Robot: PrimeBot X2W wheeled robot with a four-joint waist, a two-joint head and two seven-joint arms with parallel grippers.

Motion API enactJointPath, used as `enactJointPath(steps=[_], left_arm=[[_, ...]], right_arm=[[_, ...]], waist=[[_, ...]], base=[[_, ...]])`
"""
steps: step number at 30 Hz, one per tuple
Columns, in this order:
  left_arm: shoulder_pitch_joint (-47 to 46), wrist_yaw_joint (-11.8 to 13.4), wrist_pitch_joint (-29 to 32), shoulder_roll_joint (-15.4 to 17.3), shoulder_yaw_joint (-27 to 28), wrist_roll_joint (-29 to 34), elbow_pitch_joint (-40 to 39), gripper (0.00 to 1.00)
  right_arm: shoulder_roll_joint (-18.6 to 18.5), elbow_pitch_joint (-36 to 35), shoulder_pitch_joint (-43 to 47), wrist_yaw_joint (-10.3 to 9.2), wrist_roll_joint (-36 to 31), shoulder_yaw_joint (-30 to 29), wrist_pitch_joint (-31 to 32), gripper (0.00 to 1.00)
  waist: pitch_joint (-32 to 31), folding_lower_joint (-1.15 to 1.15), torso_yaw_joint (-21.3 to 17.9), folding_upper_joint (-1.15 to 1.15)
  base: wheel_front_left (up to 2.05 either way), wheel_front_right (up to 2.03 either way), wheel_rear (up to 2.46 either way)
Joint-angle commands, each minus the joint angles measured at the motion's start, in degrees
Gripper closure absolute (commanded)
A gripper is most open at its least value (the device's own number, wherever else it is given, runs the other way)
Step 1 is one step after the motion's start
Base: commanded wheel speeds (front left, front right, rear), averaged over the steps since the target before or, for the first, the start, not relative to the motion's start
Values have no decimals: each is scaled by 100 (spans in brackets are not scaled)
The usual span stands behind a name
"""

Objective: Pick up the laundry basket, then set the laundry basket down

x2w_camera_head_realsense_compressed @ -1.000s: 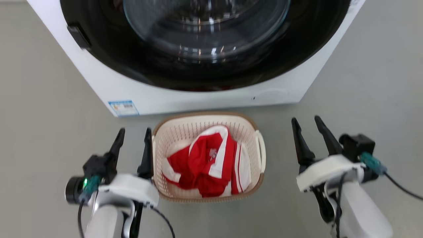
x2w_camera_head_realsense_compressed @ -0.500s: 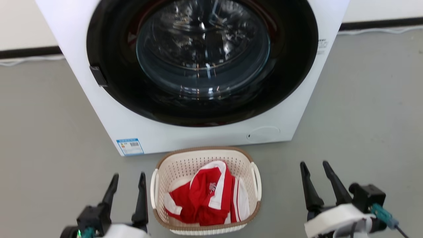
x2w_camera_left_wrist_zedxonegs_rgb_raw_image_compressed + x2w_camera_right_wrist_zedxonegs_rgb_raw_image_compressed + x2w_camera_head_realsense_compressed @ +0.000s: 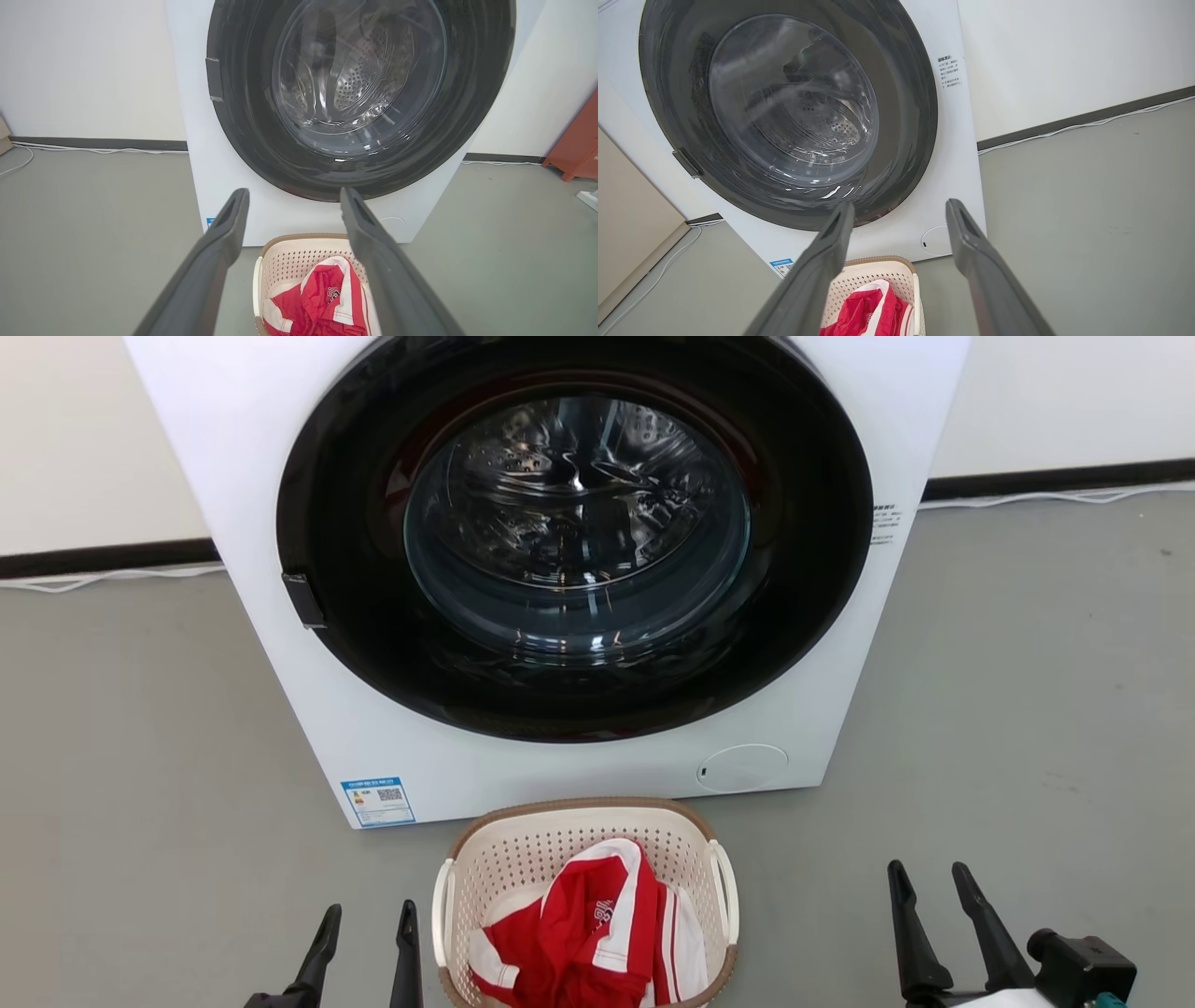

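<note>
The laundry basket (image 3: 523, 861) stands on the grey floor right in front of the washing machine, cream and perforated, with a brown rim and white side handles. A red and white garment (image 3: 579, 933) lies inside it. My left gripper (image 3: 370, 909) is open just left of the basket's left handle, with a small gap between them. My right gripper (image 3: 928, 870) is open well to the right of the basket, holding nothing. In the left wrist view the open left gripper (image 3: 294, 192) frames the basket (image 3: 289, 255). The right wrist view shows the open right gripper (image 3: 901, 206) with the basket (image 3: 871, 275) low in the picture between its fingers.
A white front-loading washing machine (image 3: 271, 504) with a shut dark round door (image 3: 574, 551) rises directly behind the basket. A white cable (image 3: 1055, 497) runs along the baseboard. An orange-red object (image 3: 579, 144) stands to the right, and a beige panel (image 3: 626, 210) to the left.
The head camera has tilted upward, so the basket and both grippers sit lower in the picture and more of the machine shows. Both grippers stay open; the right one looks farther from the basket.
</note>
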Motion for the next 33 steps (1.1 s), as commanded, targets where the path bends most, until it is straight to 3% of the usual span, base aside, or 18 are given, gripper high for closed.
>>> enactJointPath(steps=[1,17,18,29,33], left_arm=[[-111,74,-36,3,154,-70,-196,0],[-30,143,-36,3,248,-84,-208,0],[118,85,0,7,55,-45,-38,100],[39,29,99,0,62,-556,261,100],[-26,-4,153,14,83,-829,296,100]], right_arm=[[-16,-211,-68,35,56,101,-62,0],[-16,-290,-34,35,38,-16,-62,0],[9,-87,104,-1,-1,-148,1,100],[15,125,81,-4,456,-167,131,100],[13,117,43,-3,699,-181,196,100]], waist=[[-36,0,4,0],[-69,0,-39,0],[-70,0,-38,0],[-73,13,-24,0],[-56,1,-16,0]], base=[[0,0,0],[0,0,0],[0,0,0],[0,0,0],[0,0,0]])
